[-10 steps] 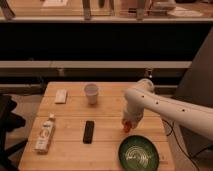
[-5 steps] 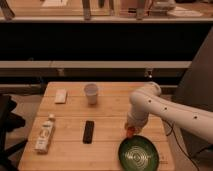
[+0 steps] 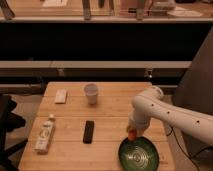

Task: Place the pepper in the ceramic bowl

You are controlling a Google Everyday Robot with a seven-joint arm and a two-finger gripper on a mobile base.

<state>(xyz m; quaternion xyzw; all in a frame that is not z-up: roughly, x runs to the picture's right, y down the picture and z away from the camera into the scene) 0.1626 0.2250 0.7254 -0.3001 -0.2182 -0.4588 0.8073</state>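
The ceramic bowl (image 3: 138, 154) is dark green and glossy with pale swirl lines, at the table's front right. The pepper (image 3: 132, 134) is a small orange-red thing held at the end of the white arm, just above the bowl's far-left rim. My gripper (image 3: 132, 131) reaches down from the right over the table and is shut on the pepper. The arm's wrist hides most of the gripper.
A white cup (image 3: 91, 93) stands at the table's middle back. A black remote (image 3: 89, 131) lies in the middle. A white bottle (image 3: 45, 134) lies at the left front. A small pale block (image 3: 61, 96) lies at the back left. The wooden table (image 3: 110, 117) ends just past the bowl.
The arm has moved right and toward the front with the pepper, from over the bare table to the bowl's far rim.
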